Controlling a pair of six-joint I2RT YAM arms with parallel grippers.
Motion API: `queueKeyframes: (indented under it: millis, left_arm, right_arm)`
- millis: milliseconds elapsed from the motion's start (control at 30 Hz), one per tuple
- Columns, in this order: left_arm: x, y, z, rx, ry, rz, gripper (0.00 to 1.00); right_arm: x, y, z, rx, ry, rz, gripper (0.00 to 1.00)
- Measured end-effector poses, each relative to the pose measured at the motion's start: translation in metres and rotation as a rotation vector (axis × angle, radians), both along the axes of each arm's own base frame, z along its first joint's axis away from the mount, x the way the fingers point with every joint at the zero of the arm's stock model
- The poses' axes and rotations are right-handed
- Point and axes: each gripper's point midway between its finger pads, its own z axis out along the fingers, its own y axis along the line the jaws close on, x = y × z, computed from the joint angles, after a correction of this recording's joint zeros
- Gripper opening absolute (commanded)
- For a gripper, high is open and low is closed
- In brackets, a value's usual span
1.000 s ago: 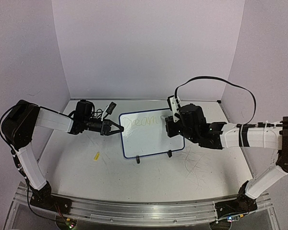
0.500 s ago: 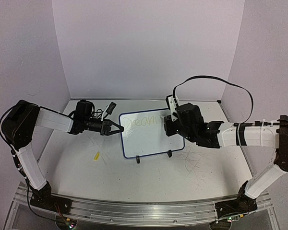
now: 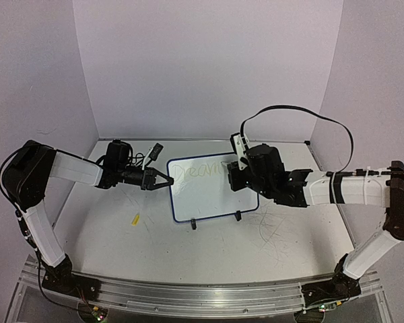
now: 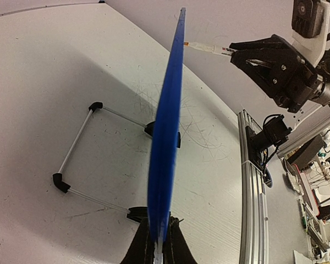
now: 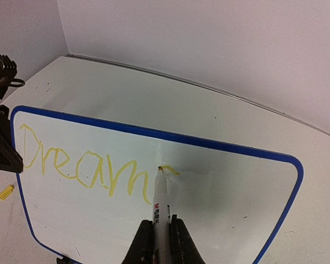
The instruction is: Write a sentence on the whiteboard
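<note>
The whiteboard (image 3: 212, 198), white with a blue rim, stands tilted at mid table on two black clip feet (image 3: 194, 225). My left gripper (image 3: 167, 181) is shut on its left edge; in the left wrist view the rim (image 4: 168, 137) runs edge-on up from that gripper (image 4: 160, 242). My right gripper (image 5: 158, 224) is shut on a white marker (image 5: 160, 198), whose tip touches the board (image 5: 225, 214). The sentence (image 5: 82, 165) reads "Dream" in yellow, with a short stroke starting beside the "m". From above the right gripper (image 3: 237, 176) sits at the board's upper right.
A small yellow cap (image 3: 135, 219) lies on the tabletop left of the board. The wire stand (image 4: 77, 143) reaches out behind the board. Grey scratch marks (image 3: 273, 232) cover the table at the right. Purple walls close in the back and sides.
The right gripper with the marker has shifted a little left along the board's top. The left arm and the board have not moved.
</note>
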Motion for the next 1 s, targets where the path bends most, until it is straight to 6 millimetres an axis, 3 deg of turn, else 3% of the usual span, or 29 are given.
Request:
queueKeyframes:
  millis: [533,1000]
  left_arm:
    - [0.0,0.0,0.0,0.0,0.0,0.0,0.0]
    - [-0.001,0.0,-0.001,0.003,0.003,-0.001,0.0]
  right_arm:
    - [-0.003,0.001,-0.005,0.007,0.02,0.01,0.0]
    - [-0.008,-0.013,-0.013,-0.016,0.038,-0.024,0.0]
